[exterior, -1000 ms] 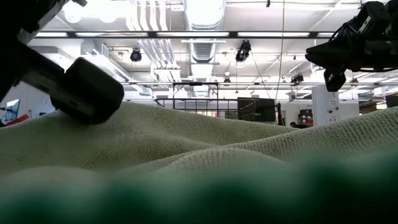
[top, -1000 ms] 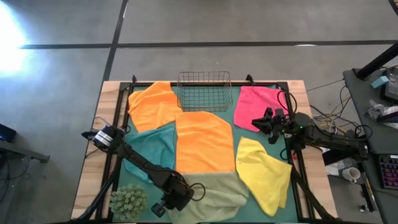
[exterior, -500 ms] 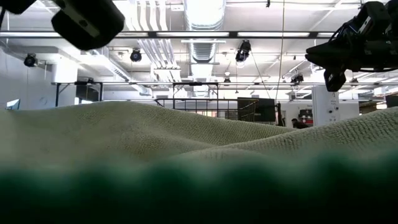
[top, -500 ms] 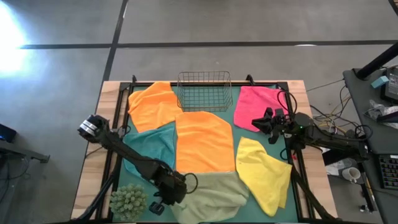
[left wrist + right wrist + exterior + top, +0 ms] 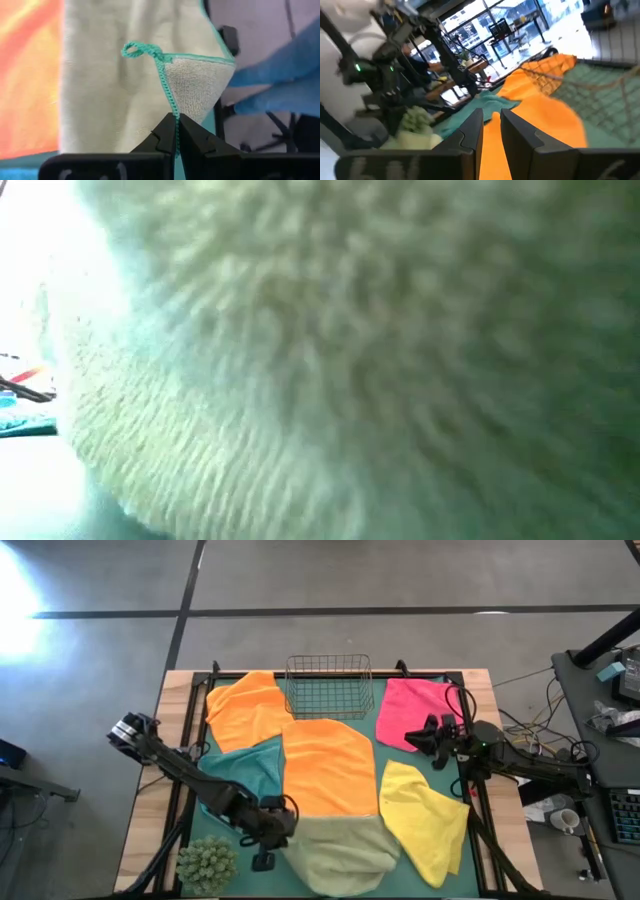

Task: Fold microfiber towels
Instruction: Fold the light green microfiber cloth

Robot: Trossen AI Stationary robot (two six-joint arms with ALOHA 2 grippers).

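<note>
The pale olive-green towel (image 5: 342,850) lies at the table's near edge, between the yellow towel (image 5: 425,820) and the green spiky plant ball (image 5: 207,862), and it looks like the only one being worked. The left gripper (image 5: 176,131) is clamped on its teal-stitched edge at one corner, jaws pressed together with the hem thread running down between them. From above, that gripper (image 5: 264,858) sits at the cloth's left side, raised over the table.

As far as the frames tell, the task is near its start. This towel looks bunched or partly doubled, but no finished fold is plain. The two orange towels (image 5: 325,765), the teal towel (image 5: 245,772), the pink towel (image 5: 415,710) and the yellow one all lie spread, some overlapping, and unfolded. The wire basket (image 5: 329,686) at the far edge holds nothing I can see.

The right gripper (image 5: 413,738) hovers over the pink towel with a narrow gap between its fingers, holding nothing.

Only the left wrist view shows the pinch itself. The low view is filled by olive pile close against the lens, and only the high view gives the whole layout
</note>
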